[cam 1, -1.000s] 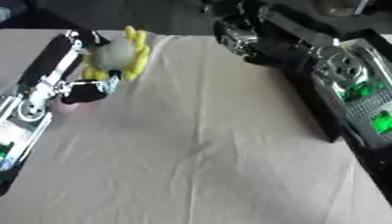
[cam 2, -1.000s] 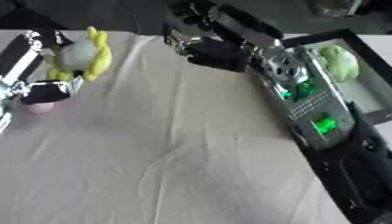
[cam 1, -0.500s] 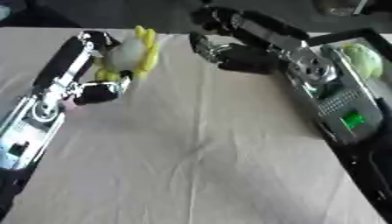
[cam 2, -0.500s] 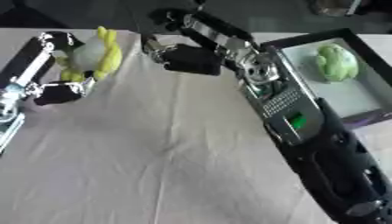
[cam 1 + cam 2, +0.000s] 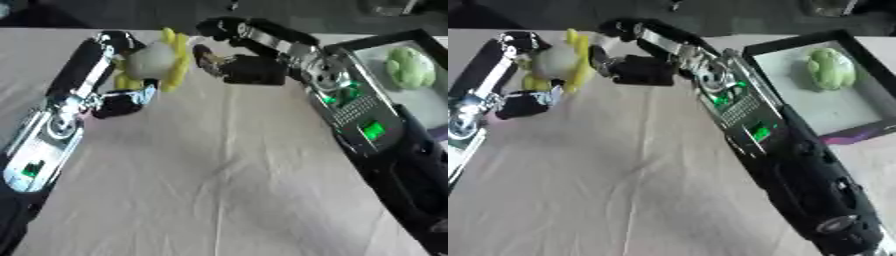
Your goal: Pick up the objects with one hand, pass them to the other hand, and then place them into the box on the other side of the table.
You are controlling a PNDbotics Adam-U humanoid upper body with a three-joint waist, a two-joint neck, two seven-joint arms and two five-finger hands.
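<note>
Item: handover in progress, mid-task. Left hand (image 5: 122, 75) is reaching in from eight o'clock toward eleven o'clock on the cloth-covered table (image 5: 227, 180), its fingers and thumb curling round a yellow-and-white soft toy (image 5: 157, 60) and holding it up off the cloth. Right hand (image 5: 236, 60) is coming in from three o'clock, sitting just beside the toy at the twelve o'clock part of the scene, fingers spread and arching toward the toy; whether they are touching it cannot be told, and they are not yet closing on it. Box (image 5: 794, 90), dark-rimmed with a pale floor, is lying at two o'clock beside the right forearm and is already containing a pale green rounded object (image 5: 831, 68). Status, as a judgement: one object is looking delivered; the toy is picked up but is not yet passed across. Remaining: the right hand taking the toy, the left letting go, and the toy going into the box.
</note>
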